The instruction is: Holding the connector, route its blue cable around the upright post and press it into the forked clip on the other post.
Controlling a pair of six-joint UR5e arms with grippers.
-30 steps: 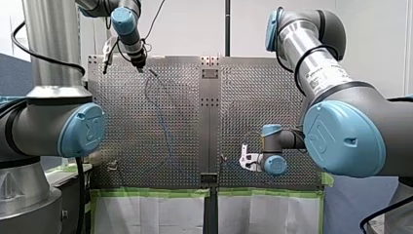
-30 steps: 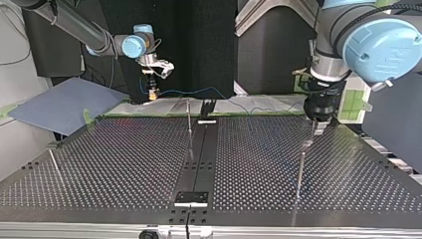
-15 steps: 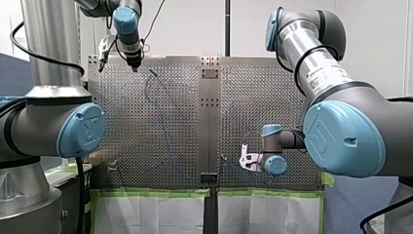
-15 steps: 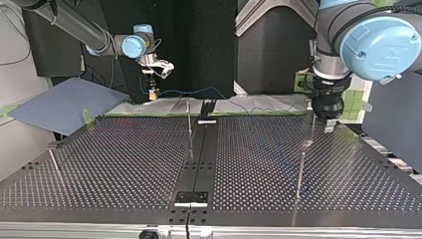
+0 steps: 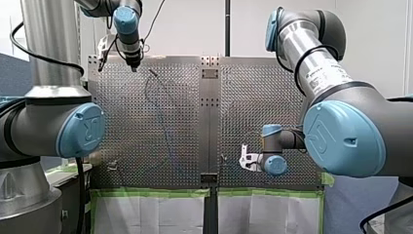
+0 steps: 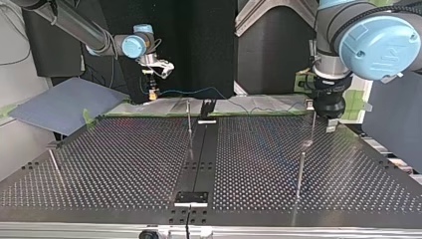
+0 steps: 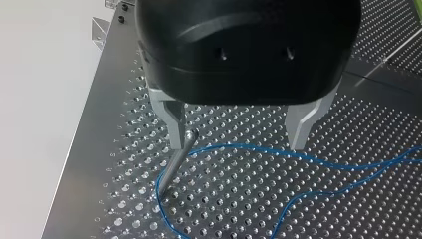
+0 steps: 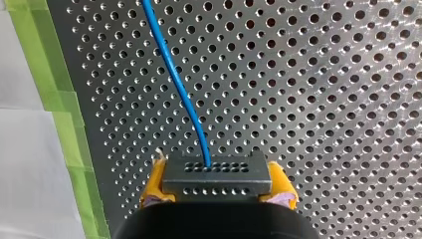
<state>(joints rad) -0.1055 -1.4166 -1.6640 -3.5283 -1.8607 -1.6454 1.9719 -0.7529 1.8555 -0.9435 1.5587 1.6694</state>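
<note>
My right gripper (image 8: 217,185) has its yellow pads shut on a dark, perforated connector (image 8: 217,174). The blue cable (image 8: 179,89) leaves the connector and runs ahead over the perforated plate. In the top view this gripper (image 6: 152,92) hangs above the table's far edge, left of the middle. My left gripper (image 7: 239,145) is open, and the blue cable (image 7: 259,154) runs across just beyond its metal fingertips. A slanted metal post (image 7: 175,164) stands right by one finger, with the cable looped around its base. In the front view my left gripper (image 5: 131,64) is at the plate's far left.
Thin upright posts stand on the plate: one near the middle (image 6: 189,117), one at the top view's right (image 6: 300,172) and one at its left (image 6: 53,163). Green tape (image 8: 64,114) lines the plate's edge. A dark centre strip (image 6: 199,149) divides the plate.
My left gripper has shifted a little toward the front view's left and up, rightward in the top view, staying open. My right arm has not moved.
</note>
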